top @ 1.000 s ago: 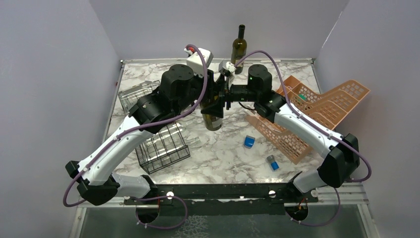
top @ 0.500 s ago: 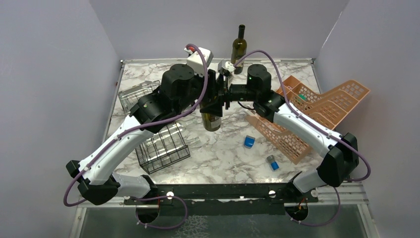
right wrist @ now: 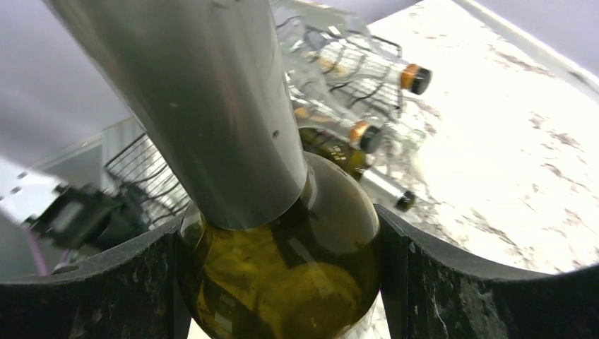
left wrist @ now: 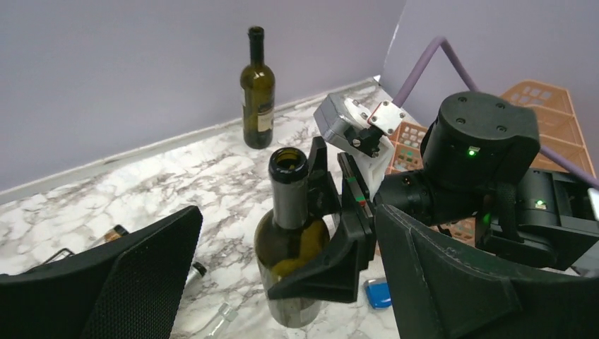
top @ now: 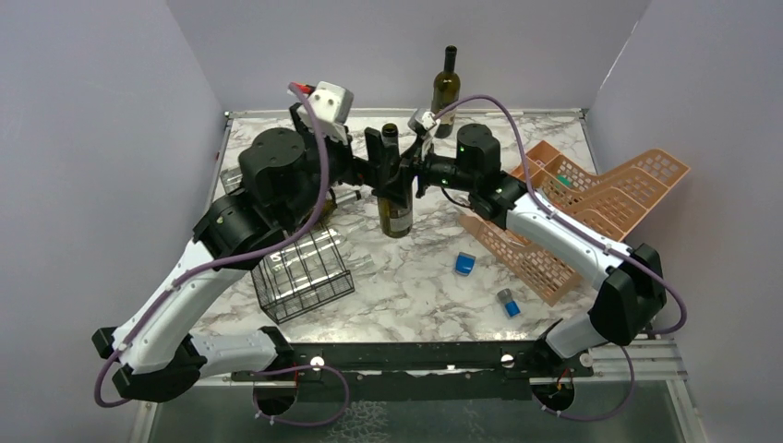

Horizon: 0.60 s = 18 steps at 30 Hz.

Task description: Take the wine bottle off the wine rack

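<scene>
While dark-green glass wine bottle (left wrist: 290, 201) was upright between its jaws, right gripper (right wrist: 279, 282) clamped shoulder; left gripper (left wrist: 282, 286) gaped wide facing neck, probably clear; black thin-wire rack (top: 300, 268) well apart.

My left gripper (left wrist: 288, 212) lets go of the bottle (top: 396, 208) and backs off toward the left edge of the counter (top: 415, 277), jaws wide; the bottle's neck now shows.

wine bottle (right wrist: 282, 268) neck blurred and cropped at top edge, wine rack (top: 305, 272) partly hidden behind left arm (top: 235, 226)

White arms (top: 189, 291) — black joints (top: 277, 166) (purple cables (left wrist: 422, 65))
</scene>
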Available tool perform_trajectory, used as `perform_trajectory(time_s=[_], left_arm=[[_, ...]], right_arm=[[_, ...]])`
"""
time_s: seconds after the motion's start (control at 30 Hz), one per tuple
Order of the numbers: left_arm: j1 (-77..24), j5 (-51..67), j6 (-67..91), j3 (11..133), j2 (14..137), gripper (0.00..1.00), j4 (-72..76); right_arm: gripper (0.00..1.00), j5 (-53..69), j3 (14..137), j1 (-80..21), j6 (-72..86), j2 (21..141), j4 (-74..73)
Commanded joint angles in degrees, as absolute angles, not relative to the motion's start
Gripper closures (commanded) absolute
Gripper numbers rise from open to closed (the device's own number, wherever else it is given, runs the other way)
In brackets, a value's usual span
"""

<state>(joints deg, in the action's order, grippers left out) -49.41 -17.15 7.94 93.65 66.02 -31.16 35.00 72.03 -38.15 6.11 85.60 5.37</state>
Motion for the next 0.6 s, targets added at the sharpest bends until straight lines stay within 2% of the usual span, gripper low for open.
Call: perform_trajectory(time_s=[0.0,0.2,0.57], left_arm=[[-49.51,-24.24,5.73,92.82,60.01,0.01,-29.21],[-49.48,-32.96,4.43,85.01,54.21,0.01,-26.2],[-49.48,-35.15,5.99,77.92,49.63,0.01,-24.36]], right_arm=[[0.61,20.52,74.42,-38.41,6.88,87.46,13.98],[0.6,6.02,79.59,-37.75,4.71,94.15,18.24],[0.6,-6.65,102.41,-33.84,3.62,116.83,19.73]])
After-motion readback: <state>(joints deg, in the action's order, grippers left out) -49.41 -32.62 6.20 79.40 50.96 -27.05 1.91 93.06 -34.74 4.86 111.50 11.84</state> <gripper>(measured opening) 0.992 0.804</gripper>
